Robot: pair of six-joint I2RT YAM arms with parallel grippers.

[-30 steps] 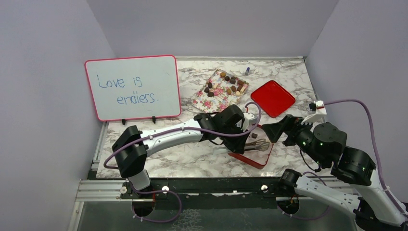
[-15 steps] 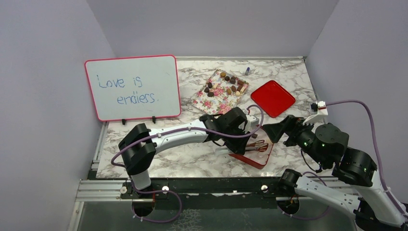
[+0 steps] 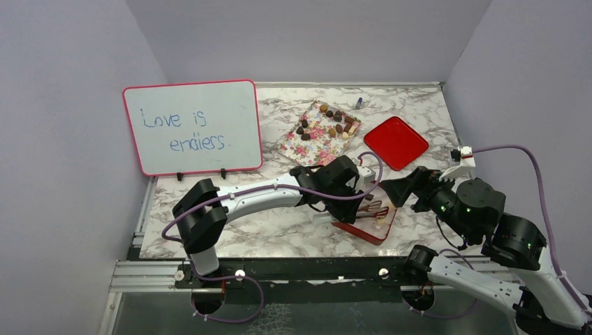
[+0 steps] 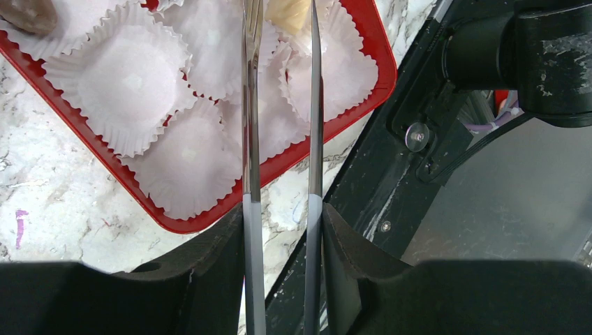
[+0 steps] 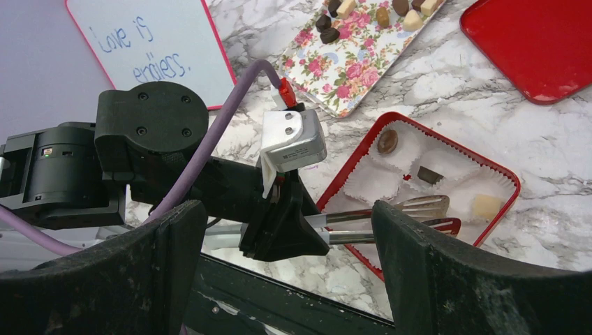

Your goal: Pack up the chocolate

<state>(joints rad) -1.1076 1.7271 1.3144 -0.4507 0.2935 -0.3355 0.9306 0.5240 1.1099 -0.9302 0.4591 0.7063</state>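
Observation:
Several chocolates (image 3: pixel 335 125) lie on the floral tray (image 3: pixel 307 148) at the back. My left gripper (image 3: pixel 349 199) is shut on metal tongs (image 3: pixel 373 208) whose tips hang apart over the red box (image 3: pixel 363 232) of white paper cups. The right wrist view shows three candies in cups: a round brown one (image 5: pixel 387 142), a dark block (image 5: pixel 428 175) and a cream one (image 5: pixel 482 206) just beyond the tong tips (image 5: pixel 422 208). In the left wrist view the cream candy (image 4: pixel 286 10) sits between the tong arms (image 4: pixel 249 139). My right gripper (image 3: pixel 401 190) is open and empty beside the box.
A red lid (image 3: pixel 396 142) lies at the back right. A whiteboard (image 3: pixel 192 125) stands at the left. A small blue-capped object (image 3: pixel 359 102) sits by the back wall. The box is near the table's front edge (image 4: pixel 363 174).
The tongs moved slightly and opened over the box. A cream chocolate now lies in a cup at the box's near right. The right arm stayed nearly still.

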